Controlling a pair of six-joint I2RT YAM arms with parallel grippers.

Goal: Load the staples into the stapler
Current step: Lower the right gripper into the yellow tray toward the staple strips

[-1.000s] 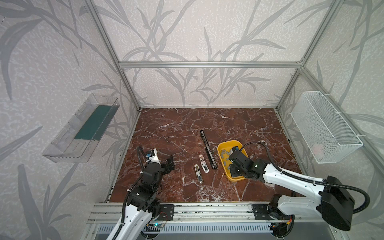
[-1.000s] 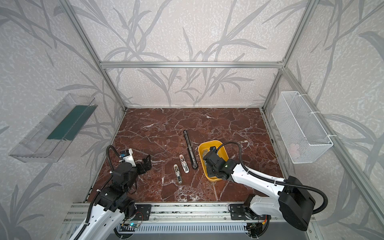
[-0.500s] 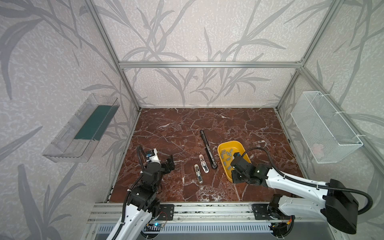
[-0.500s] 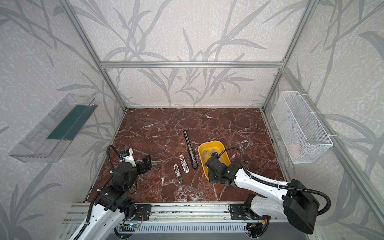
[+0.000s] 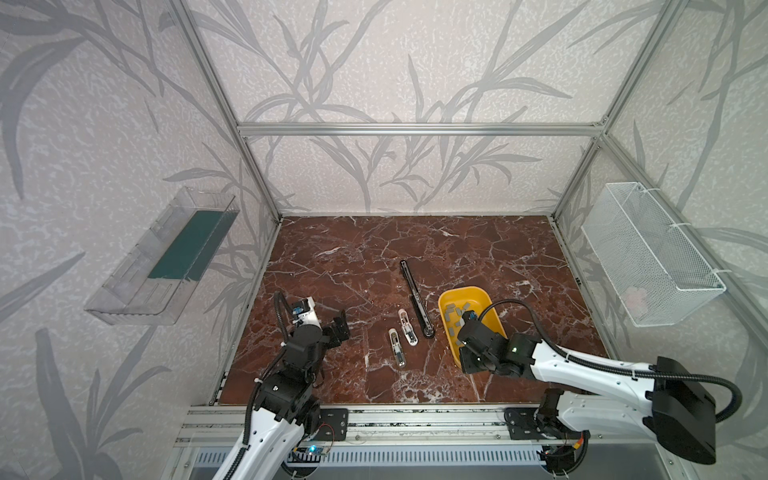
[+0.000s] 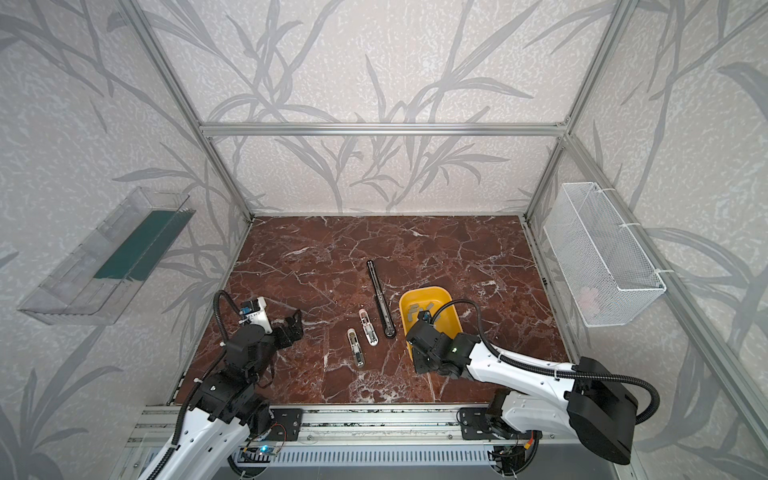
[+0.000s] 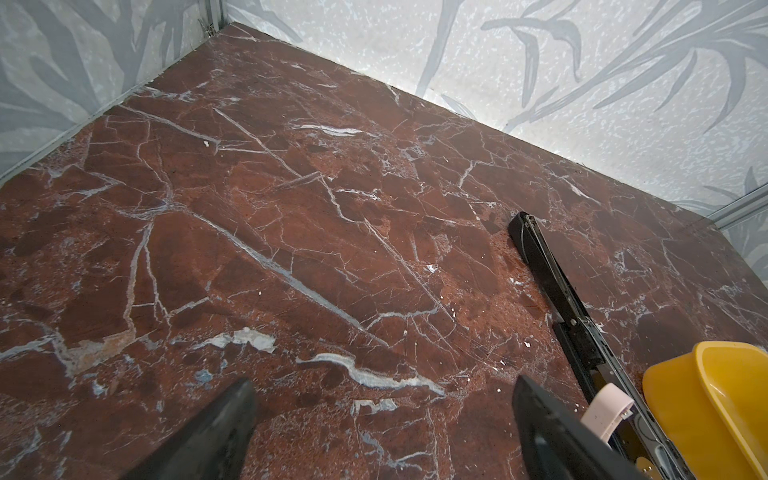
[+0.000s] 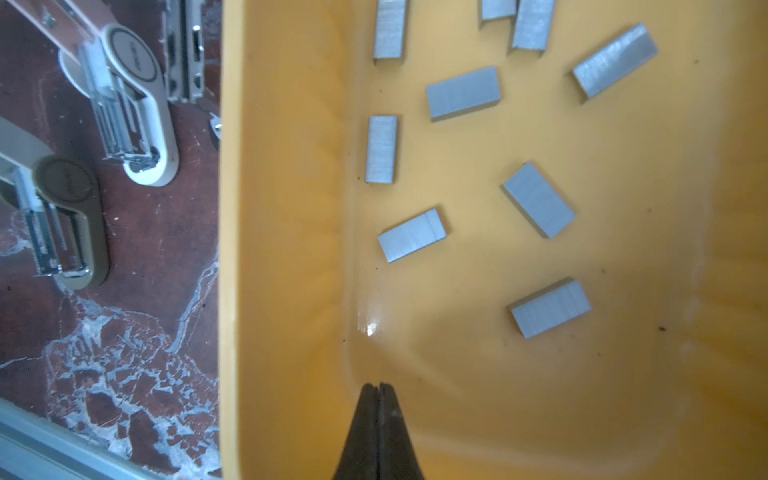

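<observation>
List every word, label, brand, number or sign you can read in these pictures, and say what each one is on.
No text can be read clearly.
White stapler, round badge: raised lettering, too blurred to read.
Grey stapler, round badge: raised lettering, too blurred to read.
Staples, yellow tray, long black stapler: no markings visible.
</observation>
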